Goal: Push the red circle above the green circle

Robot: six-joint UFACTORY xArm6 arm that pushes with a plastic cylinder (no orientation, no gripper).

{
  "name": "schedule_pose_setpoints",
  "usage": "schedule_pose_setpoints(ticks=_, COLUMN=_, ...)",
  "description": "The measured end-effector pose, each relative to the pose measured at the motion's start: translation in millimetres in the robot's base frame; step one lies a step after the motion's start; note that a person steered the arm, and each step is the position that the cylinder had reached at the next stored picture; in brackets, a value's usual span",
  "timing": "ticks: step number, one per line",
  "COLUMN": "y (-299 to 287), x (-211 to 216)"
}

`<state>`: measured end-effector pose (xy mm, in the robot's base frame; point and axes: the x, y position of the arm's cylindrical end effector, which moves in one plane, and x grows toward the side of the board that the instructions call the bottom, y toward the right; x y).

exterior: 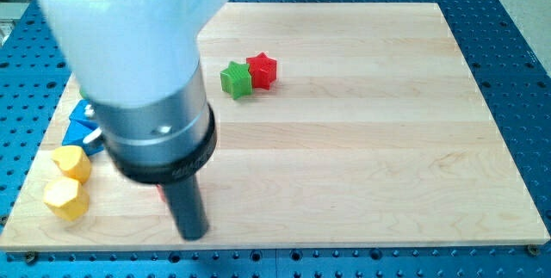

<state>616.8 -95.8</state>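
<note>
My tip point(193, 233) is near the bottom edge of the wooden board point(370, 157), left of the middle. A thin sliver of a red block point(160, 194) shows just left of the rod, mostly hidden behind it; its shape cannot be made out. Only a thin sliver of the green circle shows at the arm's left edge; the arm's large body covers much of the view's left. A green star point(235, 80) and a red star point(262, 70) touch side by side near the view's top, well above my tip.
Two yellow blocks point(71, 163) point(65, 198) lie at the board's lower left, left of my tip. A blue block point(80, 124) sits above them, partly hidden by the arm. The board lies on a blue perforated table point(516, 20).
</note>
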Motion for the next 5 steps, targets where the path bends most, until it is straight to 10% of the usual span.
schedule_pose_setpoints(ticks=5, y=-17.4, x=-103.5)
